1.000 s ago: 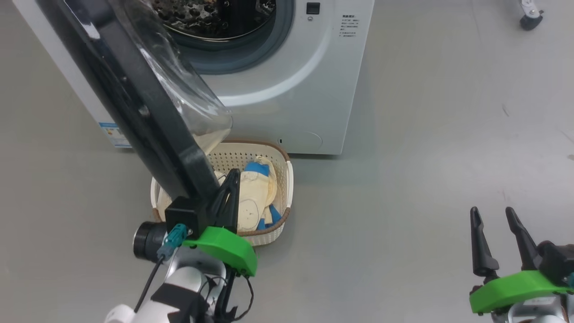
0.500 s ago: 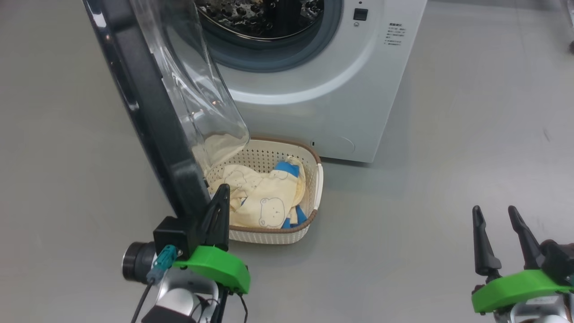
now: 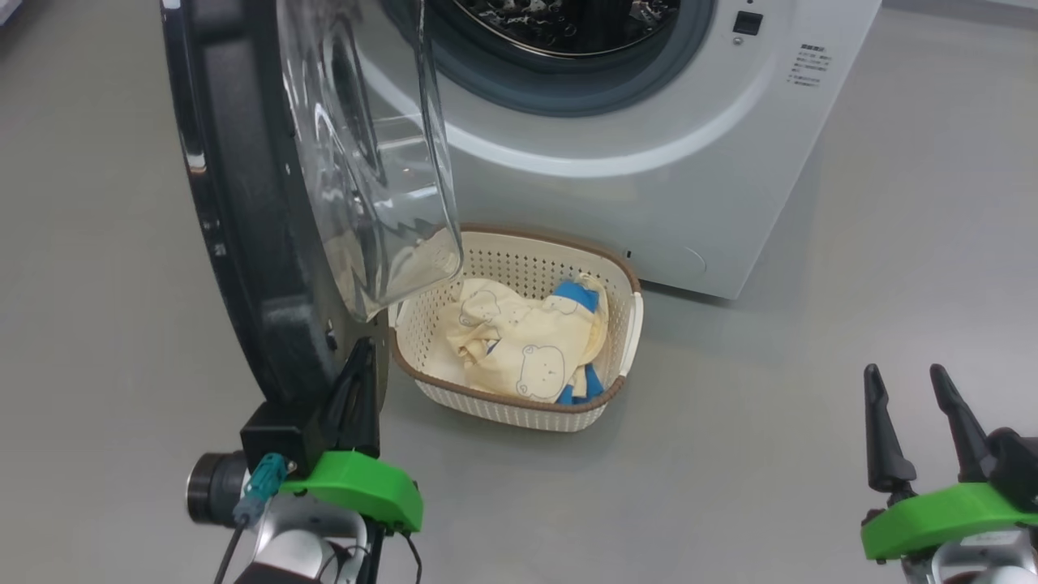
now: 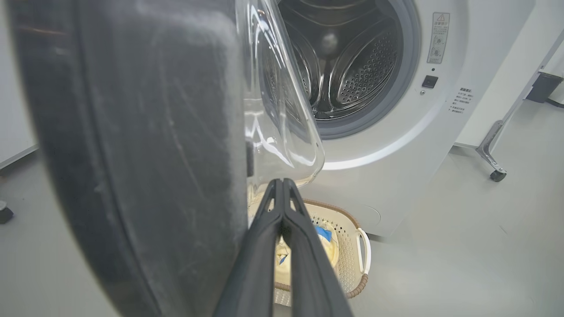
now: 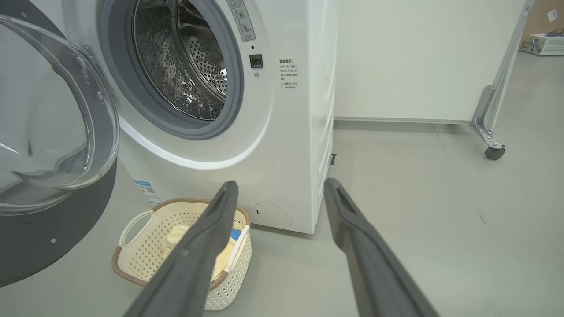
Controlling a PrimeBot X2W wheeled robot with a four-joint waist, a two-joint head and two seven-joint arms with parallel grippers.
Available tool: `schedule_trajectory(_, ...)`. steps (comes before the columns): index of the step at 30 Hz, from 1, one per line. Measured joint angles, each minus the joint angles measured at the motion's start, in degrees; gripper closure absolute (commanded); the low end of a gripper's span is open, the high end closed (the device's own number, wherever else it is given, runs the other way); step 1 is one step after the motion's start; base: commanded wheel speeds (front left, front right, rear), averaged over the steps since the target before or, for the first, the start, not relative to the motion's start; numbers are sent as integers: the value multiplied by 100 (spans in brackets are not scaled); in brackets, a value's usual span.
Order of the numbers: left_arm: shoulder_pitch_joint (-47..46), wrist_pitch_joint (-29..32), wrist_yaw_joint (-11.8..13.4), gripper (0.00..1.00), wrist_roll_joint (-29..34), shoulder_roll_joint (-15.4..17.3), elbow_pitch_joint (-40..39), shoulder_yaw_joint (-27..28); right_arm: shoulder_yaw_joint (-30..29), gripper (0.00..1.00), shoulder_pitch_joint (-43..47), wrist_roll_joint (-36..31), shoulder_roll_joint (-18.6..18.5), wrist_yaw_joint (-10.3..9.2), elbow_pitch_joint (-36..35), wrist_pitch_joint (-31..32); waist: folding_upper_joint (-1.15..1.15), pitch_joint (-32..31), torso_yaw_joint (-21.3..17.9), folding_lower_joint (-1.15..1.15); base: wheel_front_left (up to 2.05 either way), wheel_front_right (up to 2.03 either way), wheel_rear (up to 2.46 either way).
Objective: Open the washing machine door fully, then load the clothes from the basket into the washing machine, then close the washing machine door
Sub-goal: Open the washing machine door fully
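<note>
The large round glossy black washing machine door (image 3: 243, 243), its clear glass bowl bulging inward, stands swung out from the big white front-loading washing machine (image 3: 649, 195), above the left end of the small cream perforated basket (image 3: 519, 261) on the grey floor (image 3: 770, 422). The left claw (image 3: 362, 361), fingers pressed together on nothing, sits just beside the door's inner lower rim, seemingly to push it wider. The right claw (image 3: 904, 380) waits open.

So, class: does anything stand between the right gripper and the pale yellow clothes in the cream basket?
Nothing visible: grey floor separates the right gripper from the cream perforated basket, whose pale yellow clothes lie uncovered.
</note>
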Motion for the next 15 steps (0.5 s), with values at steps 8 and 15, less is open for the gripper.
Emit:
schedule_trajectory(8,1,-73,12,100,2,19,18,38,-19,0,-4,-35,0,0,-64,46,0,45,415,0,0,0,0)
schedule_trajectory(15,90,-240,25,100,-8,45,107,254,-5,0,-25,-35,0,0,-65,53,0,19,630,0,0,0,0)
